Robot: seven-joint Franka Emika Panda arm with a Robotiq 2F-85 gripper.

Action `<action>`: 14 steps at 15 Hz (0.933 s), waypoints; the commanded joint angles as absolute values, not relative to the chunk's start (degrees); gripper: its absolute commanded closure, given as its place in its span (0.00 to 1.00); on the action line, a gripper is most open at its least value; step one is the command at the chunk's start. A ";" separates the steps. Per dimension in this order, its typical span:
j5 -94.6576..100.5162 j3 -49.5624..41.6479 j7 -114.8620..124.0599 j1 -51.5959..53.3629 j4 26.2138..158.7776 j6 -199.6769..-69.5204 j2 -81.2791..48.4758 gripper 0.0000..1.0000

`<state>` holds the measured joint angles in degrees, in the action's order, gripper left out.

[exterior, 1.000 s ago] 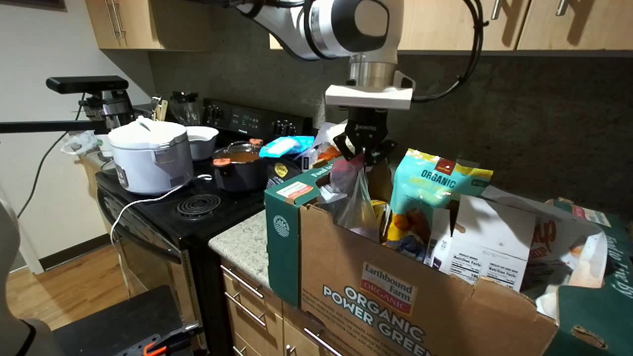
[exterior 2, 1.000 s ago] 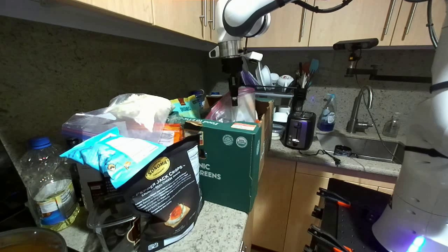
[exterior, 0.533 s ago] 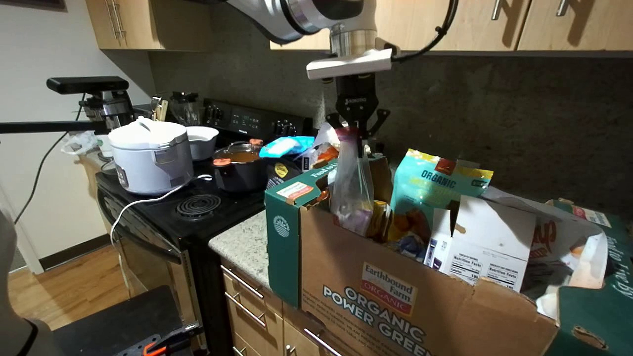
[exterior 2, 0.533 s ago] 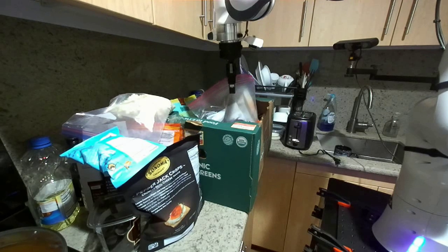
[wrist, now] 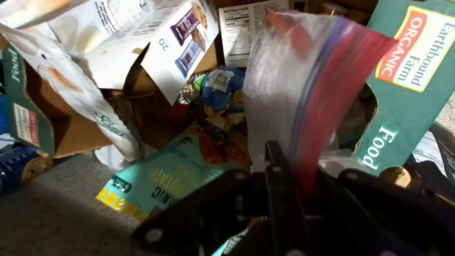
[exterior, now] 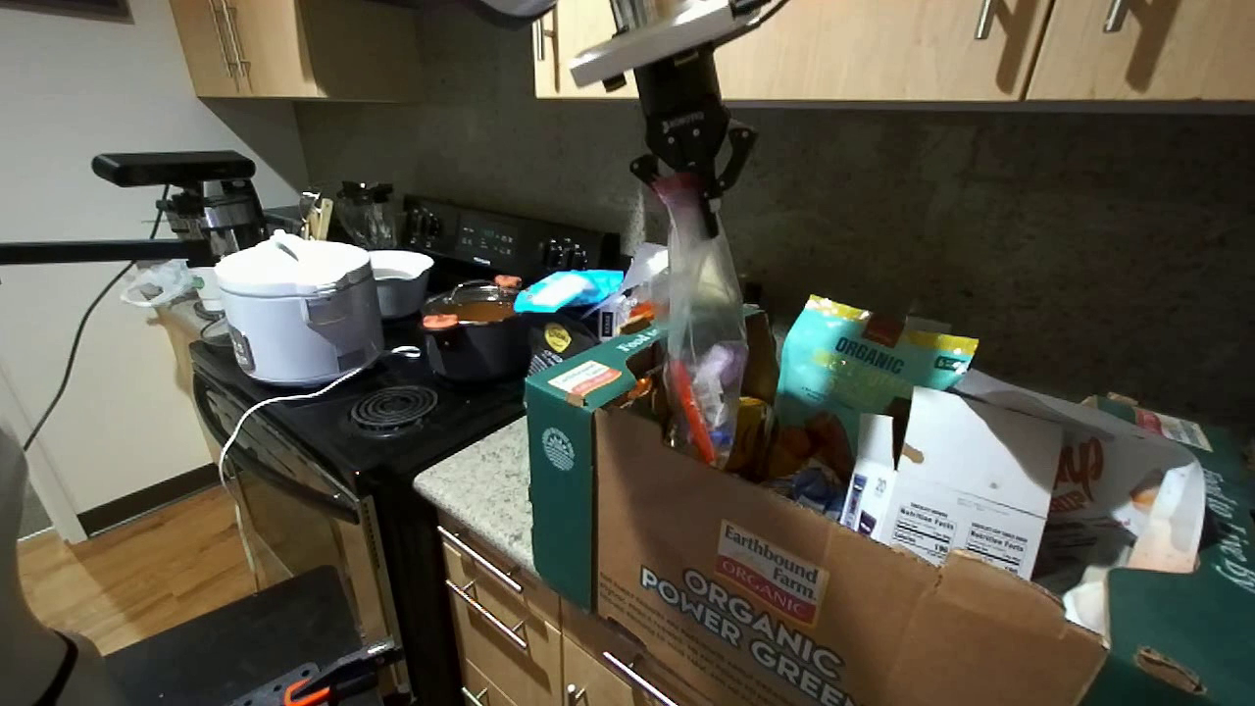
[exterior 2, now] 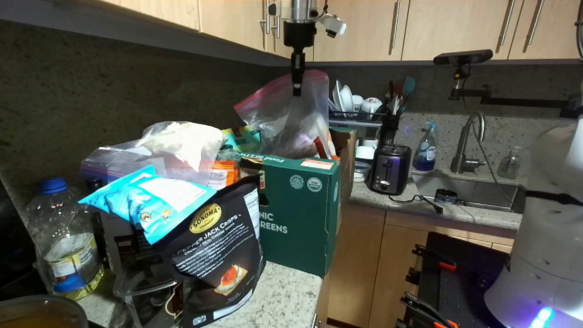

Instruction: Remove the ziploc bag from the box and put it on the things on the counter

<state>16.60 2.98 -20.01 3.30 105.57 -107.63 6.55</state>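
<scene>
While the ziploc bag (exterior: 703, 304) hangs w/ its lower end at or inside the box (exterior: 902, 588), step in hand, in an exterior view: lift-out, prob. past halfway; placing not yet begun.
Gripper (exterior: 708, 218): pinching bag by its pinkish top edge, above box.
Bag contents: red item (exterior: 693, 412), purplish stuff (exterior: 724, 365), sagging low; bottom just behind front rim or level w/ it, can't say which.
Stove top (exterior: 324, 436): white rice cooker (exterior: 294, 324), dark pot (exterior: 476, 343) w/ orange handles; likely off the path.
Heap of things (exterior 2: 193, 232), in an exterior view: on counter (exterior 2: 287, 291), by green end wall (exterior 2: 296, 218); blue-teal packet (exterior 2: 150, 200) on top, black pouch (exterior 2: 227, 255) in front, another clear bag (exterior 2: 182, 141) w/ white contents behind.
Next move: prob. raise bag till bottom clears rim, carry over end wall, lower onto heap, release.
In the way: said wall, btwn bag & heap, hiding bag's bottom; grip off-center, so bag may swing or snag.
Heap top: uneven, sloping; bag may slide.
Blue-capped bottle (exterior 2: 68, 250): beside heap; poss. knock risk.
Bag strip, wrist view: blurred, runs out from btwn fingers (wrist: 274, 156).
Box contents, same view: teal pouch (wrist: 170, 174), white carton (wrist: 160, 60), blue wrapper (wrist: 213, 96) near bag; poss. catch points.
</scene>
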 commanded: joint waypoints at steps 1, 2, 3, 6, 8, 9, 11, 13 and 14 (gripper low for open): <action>18.65 3.66 -17.77 3.72 104.41 -107.60 8.87 0.99; 18.93 3.79 -17.56 3.80 104.40 -107.84 9.50 0.99; 18.98 3.81 -17.60 3.77 104.55 -108.17 10.20 0.99; 18.24 3.26 -17.14 3.32 105.60 -109.19 12.33 0.99; 17.59 3.28 -18.57 3.62 104.29 -107.53 10.70 0.98; 17.59 3.20 -18.57 3.59 104.31 -107.53 11.01 0.98; 17.59 3.12 -18.57 3.55 104.34 -107.53 11.18 0.98; 17.59 3.11 -18.57 3.54 104.43 -107.54 11.18 0.98; 17.59 3.11 -18.57 3.55 104.45 -107.55 11.18 0.98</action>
